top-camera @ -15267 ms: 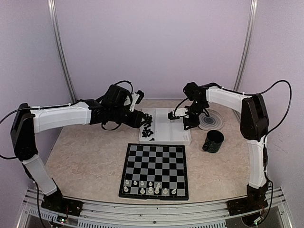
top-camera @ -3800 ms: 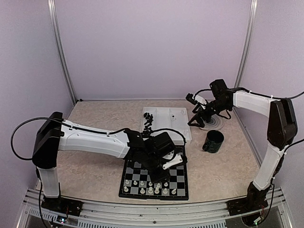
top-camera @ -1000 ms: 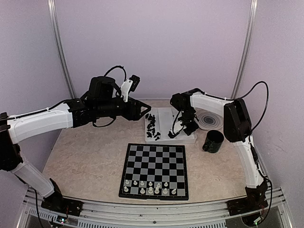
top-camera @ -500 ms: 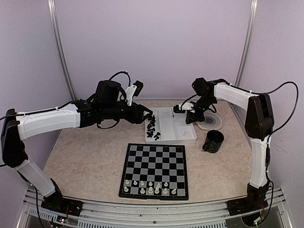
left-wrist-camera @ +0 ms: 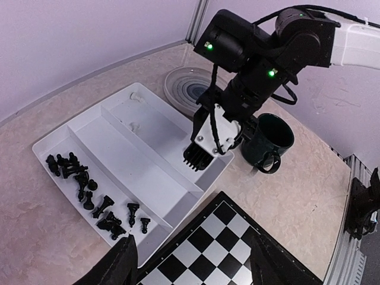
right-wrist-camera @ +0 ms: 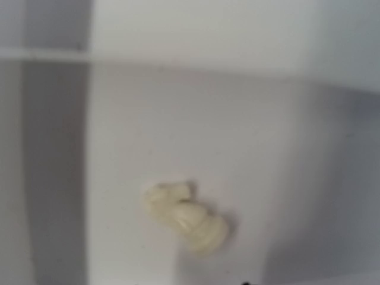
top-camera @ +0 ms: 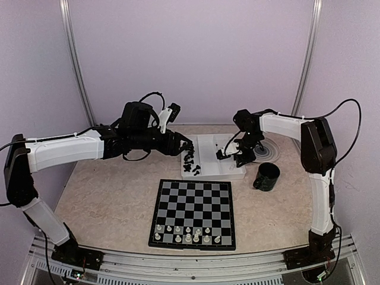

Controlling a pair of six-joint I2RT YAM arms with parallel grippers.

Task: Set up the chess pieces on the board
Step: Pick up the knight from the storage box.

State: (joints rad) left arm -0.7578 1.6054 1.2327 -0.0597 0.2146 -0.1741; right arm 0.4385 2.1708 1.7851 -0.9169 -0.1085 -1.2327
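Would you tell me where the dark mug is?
Top view, right side: the dark mug stands just right of the white tray, near the plate.

Right gripper [left-wrist-camera: 198, 159]: jaw gap unreadable from left wrist view, out of frame in own wrist view. That view blurred; white chess piece [right-wrist-camera: 185, 218] kind unclear. Board [left-wrist-camera: 228, 246] cut by bottom edge; left gripper [left-wrist-camera: 193, 237] fingers cropped. Black chess pieces [top-camera: 190, 159] too small to identify in top view.

Overhead, two wrists — all see the tray [top-camera: 208, 169].
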